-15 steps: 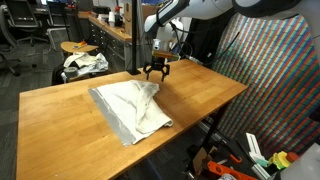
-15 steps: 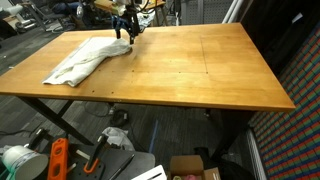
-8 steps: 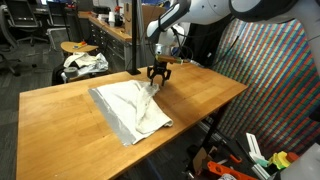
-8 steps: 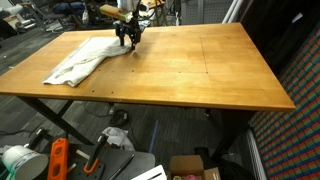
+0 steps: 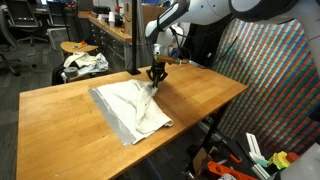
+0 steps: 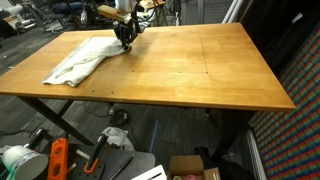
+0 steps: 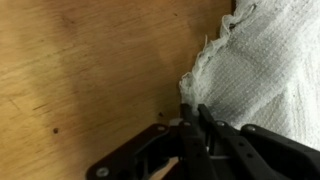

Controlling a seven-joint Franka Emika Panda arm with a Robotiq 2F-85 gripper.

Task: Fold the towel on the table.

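Observation:
A crumpled white towel (image 5: 130, 105) lies on the wooden table (image 5: 60, 125), also seen as a long bunched heap toward one table corner in an exterior view (image 6: 85, 58). My gripper (image 5: 155, 78) is down at the towel's far corner, its black fingers drawn together over the frayed edge. In the wrist view the towel (image 7: 260, 70) fills the right side, and the gripper (image 7: 194, 115) has its two fingers nearly touching with the towel's corner between them. In the exterior view from the table's long side, the gripper (image 6: 126, 42) touches the towel's end nearest the table middle.
A stool with a heap of cloth (image 5: 82, 62) stands behind the table. A colourful woven panel (image 5: 270, 80) rises beside the table edge. Tools and a cardboard box (image 6: 195, 168) lie beside the table (image 6: 200, 70).
The gripper has come down onto the towel's corner and its fingers have closed from wide open to nearly touching. The towel itself has barely moved.

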